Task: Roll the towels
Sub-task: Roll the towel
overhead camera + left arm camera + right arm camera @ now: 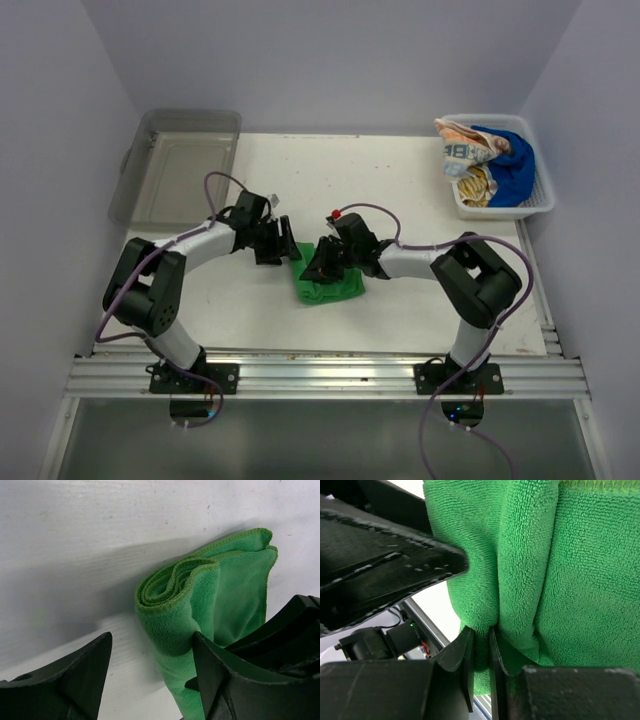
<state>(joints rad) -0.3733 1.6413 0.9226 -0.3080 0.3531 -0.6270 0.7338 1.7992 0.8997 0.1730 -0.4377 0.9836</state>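
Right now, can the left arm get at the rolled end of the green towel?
Probably yes. The left claw stands open at the green towel, its rolled end just ahead, nothing blocking. The right claw pinches a fold nearby, so space is tight.

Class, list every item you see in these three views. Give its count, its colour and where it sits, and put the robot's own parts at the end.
green towel: 1, bright green, partly rolled, mid-table between the grippers
orange-and-white towel: 1, orange and white, in the basket, far left part
blue towel: 1, deep blue, in the basket, right part
yellow-tan towel: 1, yellow-tan patterned, in the basket, near side
basket: 1, white, far right corner of the table
bin: 1, clear grey plastic, far left corner
table: 1, white
rail: 1, silver, near edge, under the arm bases
left gripper: 1, black, open, at the green towel's rolled end
right gripper: 1, black, shut on a fold of the green towel
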